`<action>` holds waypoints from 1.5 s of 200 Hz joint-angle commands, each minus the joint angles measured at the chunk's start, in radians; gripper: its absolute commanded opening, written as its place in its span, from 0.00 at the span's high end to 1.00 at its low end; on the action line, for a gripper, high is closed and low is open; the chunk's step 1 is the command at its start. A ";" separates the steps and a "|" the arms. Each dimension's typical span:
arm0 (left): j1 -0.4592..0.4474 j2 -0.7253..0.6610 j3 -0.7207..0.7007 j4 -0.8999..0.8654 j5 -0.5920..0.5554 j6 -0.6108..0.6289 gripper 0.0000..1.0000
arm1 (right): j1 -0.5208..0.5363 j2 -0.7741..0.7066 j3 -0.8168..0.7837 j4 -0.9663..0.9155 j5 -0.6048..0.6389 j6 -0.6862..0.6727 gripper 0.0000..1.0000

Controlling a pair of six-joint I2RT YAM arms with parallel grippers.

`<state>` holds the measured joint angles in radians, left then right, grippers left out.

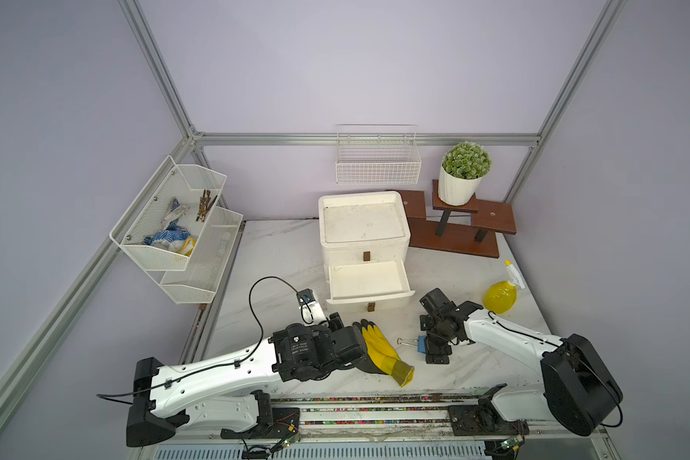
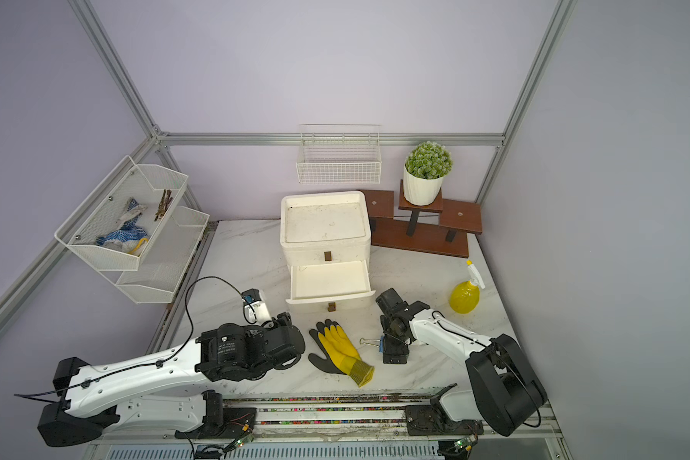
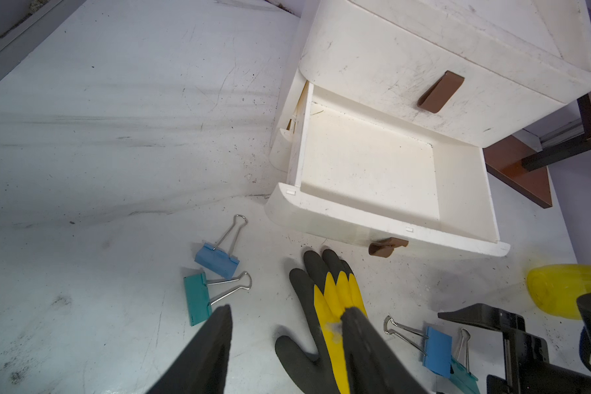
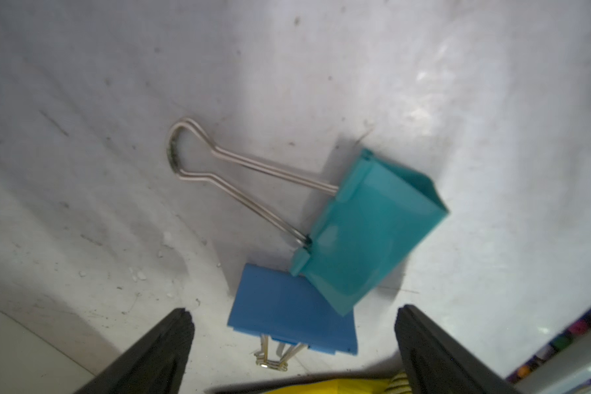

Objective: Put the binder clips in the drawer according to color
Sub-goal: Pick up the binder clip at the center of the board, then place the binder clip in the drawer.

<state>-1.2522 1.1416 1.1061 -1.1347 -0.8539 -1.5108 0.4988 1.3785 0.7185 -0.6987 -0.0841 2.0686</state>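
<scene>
Wire loop (image 4: 277,170) juts from glossy wedge-shaped teal clip (image 4: 372,232) overlapping blue clip (image 4: 287,314).

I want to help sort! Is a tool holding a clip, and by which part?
Nothing is held. The right tool is open over the blue clip and teal clip; the left tool is half open, by the glove.

Two white-shelled arms (image 1: 216,370) with black joints (image 1: 307,350), black tools (image 3: 287,308) and thin clipped-on black cables (image 1: 271,277).

White drawer unit (image 2: 303,251), middle drawer (image 2: 315,298) open, yellow glove (image 2: 337,345) in front, blue binder clip (image 2: 381,343) nearby
</scene>
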 commanded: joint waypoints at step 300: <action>0.459 -0.293 -0.292 0.157 0.322 0.149 0.47 | 0.240 0.037 0.586 -0.072 0.556 -0.307 0.78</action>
<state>-0.8185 0.8719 0.8463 -1.0164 -0.5900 -1.3571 0.7208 1.3418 1.2831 -0.8227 0.3946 1.8137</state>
